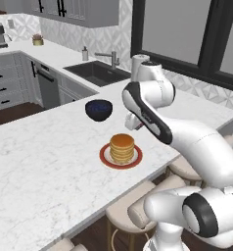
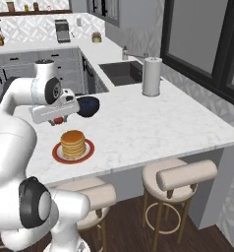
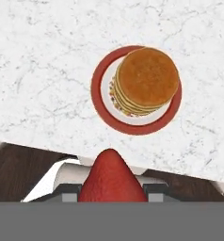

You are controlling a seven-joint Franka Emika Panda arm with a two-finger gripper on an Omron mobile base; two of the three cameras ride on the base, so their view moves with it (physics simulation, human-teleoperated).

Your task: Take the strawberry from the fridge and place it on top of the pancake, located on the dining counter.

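Observation:
The red strawberry [image 3: 111,176] sits between my gripper's [image 3: 111,189] fingertips, which are shut on it. From the right base, the gripper [image 2: 58,119] hangs above the dining counter [image 2: 138,123], slightly left of and above the pancake [image 2: 73,142], with a bit of the strawberry [image 2: 58,120] showing under it. The pancake [image 3: 147,80] stack on its red plate [image 3: 100,101] lies ahead of the berry, close to the counter's front edge. From the left base, the hand [image 1: 133,121] hovers just behind the pancake [image 1: 122,147]. The fridge is out of view.
A dark blue bowl [image 1: 99,109] stands on the counter behind the pancake. A paper towel roll [image 2: 152,76] and a sink [image 2: 120,73] with a faucet are farther back. Beige stools [image 2: 180,179] stand under the counter's front edge.

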